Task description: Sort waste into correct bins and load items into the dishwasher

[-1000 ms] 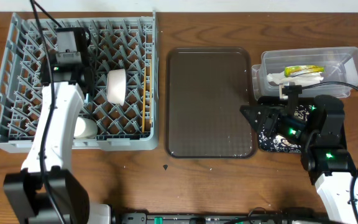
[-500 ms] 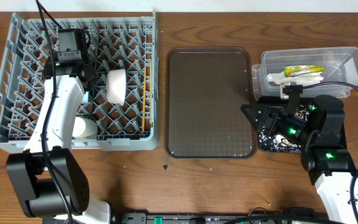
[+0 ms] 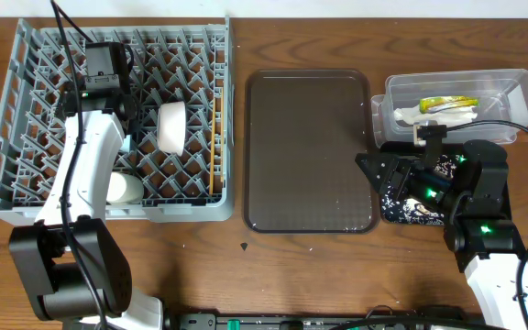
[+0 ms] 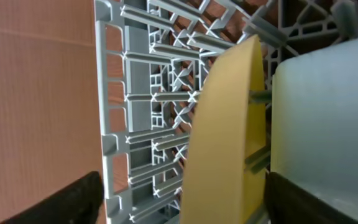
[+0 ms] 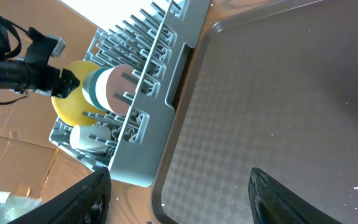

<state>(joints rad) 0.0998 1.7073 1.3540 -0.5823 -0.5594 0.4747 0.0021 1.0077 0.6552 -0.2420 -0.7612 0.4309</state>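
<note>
Straddling the yellow plate, the left gripper has its fingers spread wide. The plate stands on edge in the grey dish rack, with the light blue bowl just beside it. Farther off, the right gripper gapes wide over the brown tray, holding nothing.

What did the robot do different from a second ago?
The left end effector opened and let go of the yellow plate, now standing on edge in the grey rack. The left arm also moved slightly lower. The right end effector, brown tray and clear tub stayed put.
</note>
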